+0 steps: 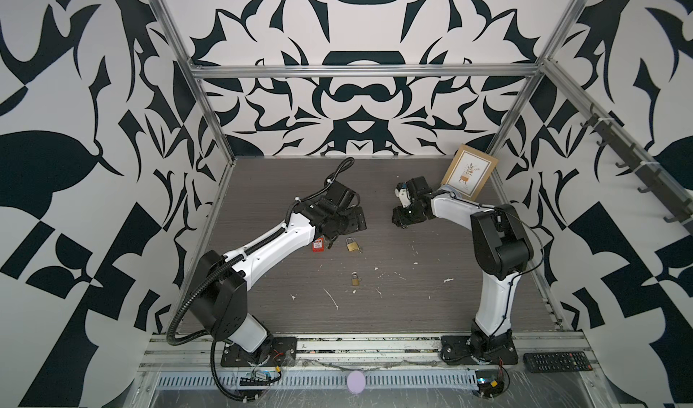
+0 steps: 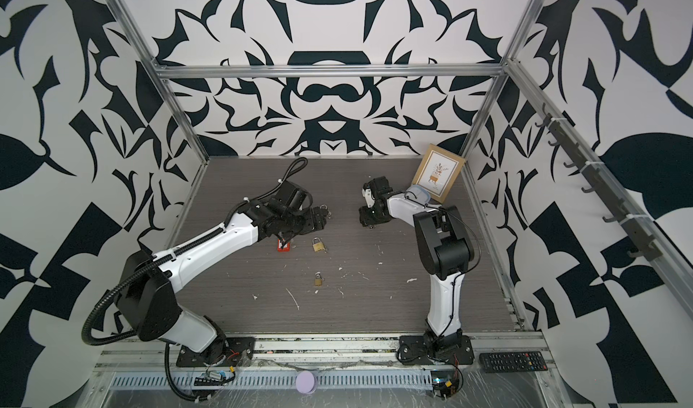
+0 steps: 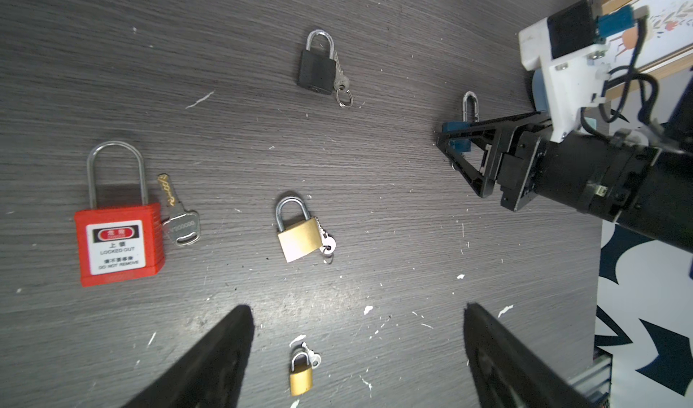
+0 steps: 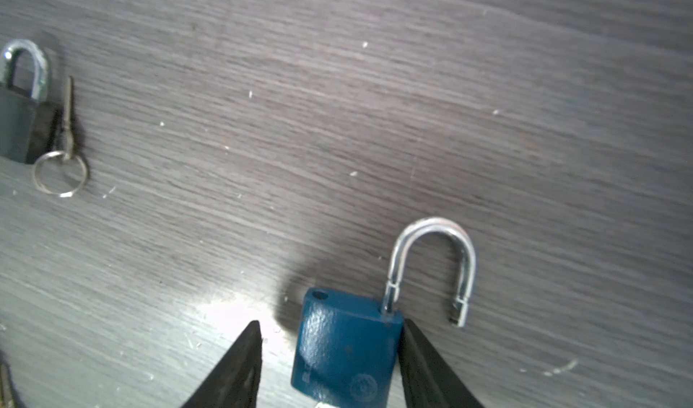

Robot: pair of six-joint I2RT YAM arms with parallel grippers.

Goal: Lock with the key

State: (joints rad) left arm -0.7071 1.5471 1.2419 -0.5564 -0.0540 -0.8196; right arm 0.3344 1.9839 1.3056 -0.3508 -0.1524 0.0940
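Straddling the ungripped blue metal padlock point(image 4: 345, 350) half-closed, touching one side only, the right gripper point(image 4: 332, 323) risked shoving it askew.

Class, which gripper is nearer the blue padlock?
Right. The right gripper straddles the blue padlock; the left gripper hangs well clear, leftward in both top views.

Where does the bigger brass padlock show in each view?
Both top views: near the middle, bigger brass padlock just right of the red padlock.
Left wrist: near the picture's middle, red padlock alongside.
Right wrist: not in it.
Shared landmark: red padlock, in all but the right wrist.
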